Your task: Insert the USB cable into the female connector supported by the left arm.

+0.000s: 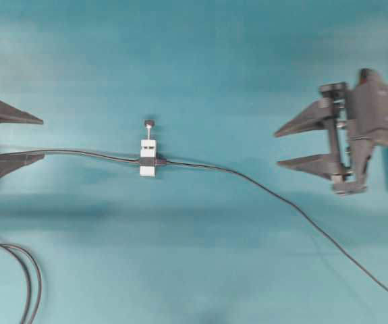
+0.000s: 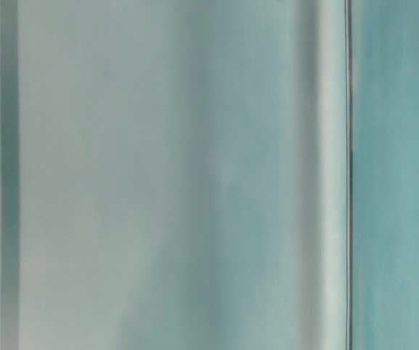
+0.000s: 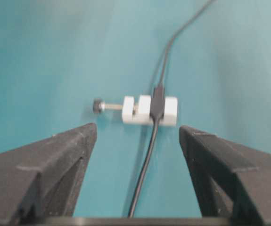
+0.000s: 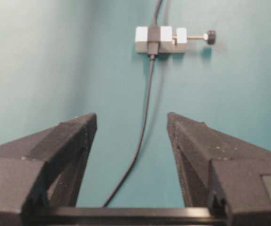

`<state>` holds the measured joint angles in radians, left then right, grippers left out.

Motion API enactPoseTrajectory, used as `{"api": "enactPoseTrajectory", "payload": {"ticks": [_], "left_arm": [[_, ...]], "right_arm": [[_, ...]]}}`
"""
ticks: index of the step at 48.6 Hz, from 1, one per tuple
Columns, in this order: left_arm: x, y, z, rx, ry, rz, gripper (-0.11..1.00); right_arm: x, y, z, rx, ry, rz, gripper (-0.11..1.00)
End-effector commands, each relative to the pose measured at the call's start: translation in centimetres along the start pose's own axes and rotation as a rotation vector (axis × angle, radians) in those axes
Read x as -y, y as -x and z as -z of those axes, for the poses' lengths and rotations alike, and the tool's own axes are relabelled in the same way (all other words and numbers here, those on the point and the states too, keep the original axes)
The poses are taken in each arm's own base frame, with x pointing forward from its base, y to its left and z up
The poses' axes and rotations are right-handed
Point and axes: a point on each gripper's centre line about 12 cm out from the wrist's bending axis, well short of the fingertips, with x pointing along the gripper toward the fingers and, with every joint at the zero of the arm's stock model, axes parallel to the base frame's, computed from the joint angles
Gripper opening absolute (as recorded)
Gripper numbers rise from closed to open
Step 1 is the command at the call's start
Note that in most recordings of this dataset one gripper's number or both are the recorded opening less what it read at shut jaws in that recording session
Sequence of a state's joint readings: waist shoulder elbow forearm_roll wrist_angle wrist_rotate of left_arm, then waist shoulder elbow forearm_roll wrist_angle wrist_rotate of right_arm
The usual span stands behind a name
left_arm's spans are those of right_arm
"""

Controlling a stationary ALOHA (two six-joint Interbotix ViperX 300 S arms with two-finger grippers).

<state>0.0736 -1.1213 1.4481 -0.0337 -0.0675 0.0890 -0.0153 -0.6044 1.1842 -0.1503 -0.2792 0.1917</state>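
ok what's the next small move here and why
Probably none on the cable: back both arms away. The USB cable already looks plugged into the female connector, which lies on the table. The left end effector and right end effector are open, empty and apart from it.

A robotics laboratory bench. Two black robot arms face each other across a plain teal tabletop. Looped dark cables lie at its edge.
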Motion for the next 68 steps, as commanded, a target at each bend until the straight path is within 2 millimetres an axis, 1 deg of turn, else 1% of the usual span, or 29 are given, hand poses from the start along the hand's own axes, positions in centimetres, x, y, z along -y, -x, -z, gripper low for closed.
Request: {"api": "enactPoseTrajectory", "payload": {"ticks": [1,6,11,16,21,27,36,45,52,56,61,68], "left_arm": [[-0.1,-0.1,-1.2,0.044,0.011,-0.003,0.87],[-0.1,-0.1,-1.2,0.047,0.011,-0.005,0.87],[-0.1,-0.1,-1.2,0.052,0.008,-0.004,0.87],[-0.1,-0.1,-1.2,0.046,-0.001,-0.003,0.87],[-0.1,-0.1,-1.6,0.064,-0.001,-0.005,0.87],[-0.1,0.0,-1.8,0.087,-0.003,-0.007,0.87],[-0.1,0.0,-2.1,0.106,-0.001,-0.008,0.87],[-0.1,0.0,-1.4,0.090,-0.001,-0.007,0.87],[-0.1,0.0,-1.2,0.086,0.002,-0.007,0.87],[-0.1,0.0,-1.2,0.084,-0.002,-0.007,0.87],[-0.1,0.0,-1.2,0.086,-0.009,-0.007,0.87],[0.1,0.1,-0.6,0.071,-0.048,0.005,0.87]], "right_arm": [[-0.1,1.2,-0.4,0.040,-0.002,-0.004,0.64],[0.0,2.5,-0.1,0.026,0.003,0.009,0.64],[0.0,3.9,0.8,0.004,0.006,0.015,0.64],[-0.2,5.1,1.1,0.040,0.015,0.003,0.64],[-0.3,6.1,1.3,0.083,0.024,-0.003,0.64],[-0.5,7.0,1.9,0.111,0.049,-0.015,0.65],[-0.5,7.1,2.4,0.101,0.076,-0.015,0.65],[-0.4,7.1,3.1,0.045,0.086,-0.005,0.65],[-0.3,7.1,5.0,-0.007,0.087,-0.002,0.65],[-0.2,7.2,5.6,-0.021,0.080,0.000,0.65],[-0.2,7.2,5.6,-0.021,0.084,-0.001,0.65],[-0.2,7.2,5.5,-0.019,0.082,-0.001,0.65]]}}
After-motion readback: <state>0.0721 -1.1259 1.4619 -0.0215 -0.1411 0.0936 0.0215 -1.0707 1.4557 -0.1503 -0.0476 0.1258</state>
